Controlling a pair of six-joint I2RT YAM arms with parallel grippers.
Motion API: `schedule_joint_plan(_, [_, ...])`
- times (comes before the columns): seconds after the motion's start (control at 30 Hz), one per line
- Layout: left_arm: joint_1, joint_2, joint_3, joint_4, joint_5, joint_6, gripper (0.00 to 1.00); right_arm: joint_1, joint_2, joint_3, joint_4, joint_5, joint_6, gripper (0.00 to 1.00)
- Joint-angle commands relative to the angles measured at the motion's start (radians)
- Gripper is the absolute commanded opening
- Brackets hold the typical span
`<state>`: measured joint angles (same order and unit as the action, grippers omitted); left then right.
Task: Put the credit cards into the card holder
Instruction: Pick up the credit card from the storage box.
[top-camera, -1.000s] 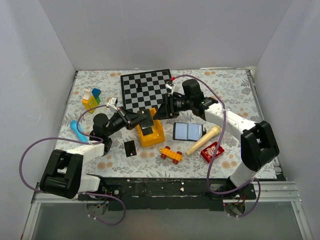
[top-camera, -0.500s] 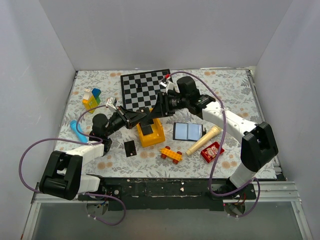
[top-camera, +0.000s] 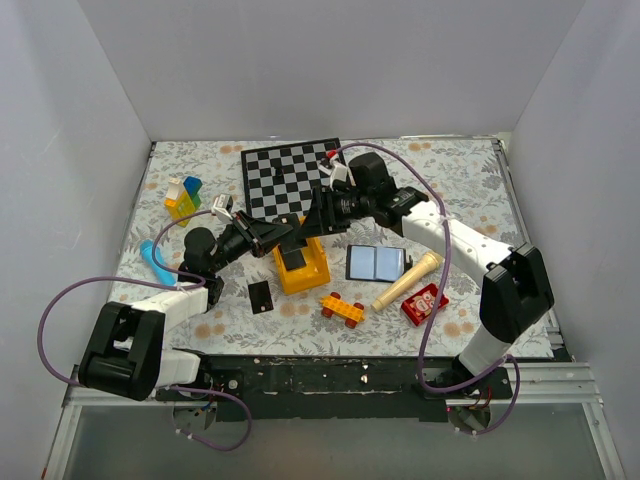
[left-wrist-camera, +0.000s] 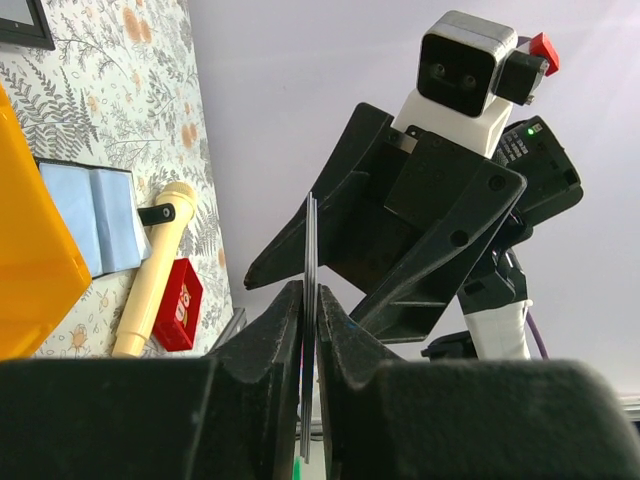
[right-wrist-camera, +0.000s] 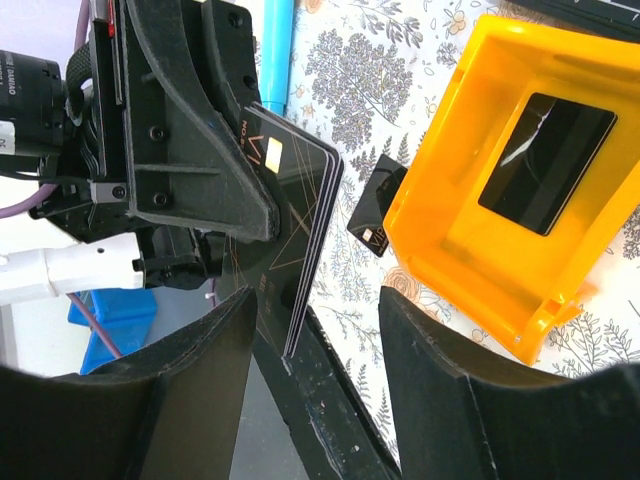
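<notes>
My left gripper (top-camera: 288, 233) (left-wrist-camera: 310, 293) is shut on a thin stack of black credit cards (left-wrist-camera: 311, 250), held on edge above the yellow bin. My right gripper (top-camera: 317, 214) (right-wrist-camera: 318, 300) is open, its jaws standing on either side of the stack's free end (right-wrist-camera: 305, 245) without touching it. Another black card (top-camera: 293, 260) (right-wrist-camera: 546, 150) lies inside the yellow bin (top-camera: 316, 272). One more card (top-camera: 260, 296) (right-wrist-camera: 375, 215) lies flat on the cloth to the bin's left. The card holder (top-camera: 375, 262) (left-wrist-camera: 95, 215) lies open, blue-grey side up, right of the bin.
A chessboard (top-camera: 290, 178) lies behind the grippers. A wooden pestle (top-camera: 407, 281), a red box (top-camera: 424, 302) and a yellow-red brick toy (top-camera: 342, 308) lie near the holder. Coloured blocks (top-camera: 183, 197) and a blue object (top-camera: 155, 261) sit at the left.
My right gripper has moved left toward the left gripper, and its open jaws now straddle the card stack. The left gripper has stayed put with the cards.
</notes>
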<state>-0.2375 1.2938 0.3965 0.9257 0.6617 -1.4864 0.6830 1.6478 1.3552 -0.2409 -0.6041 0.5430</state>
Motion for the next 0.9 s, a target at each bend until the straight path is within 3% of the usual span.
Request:
schedule_joint_plan(0.0, [0.003,-0.036,-0.001,0.027,-0.007,0.000,0.10,0.007,0.020,0.064,0.014,-0.003,-0.002,0.61])
schedule_joint_plan(0.6, [0.003,-0.033,-0.007,0.028,-0.007,-0.003,0.15,0.026,0.055,0.101,0.041,-0.037,0.023,0.61])
schedule_joint_plan(0.87, [0.003,-0.030,-0.015,0.050,-0.007,-0.017,0.15,0.026,0.064,0.098,0.051,-0.039,0.029,0.42])
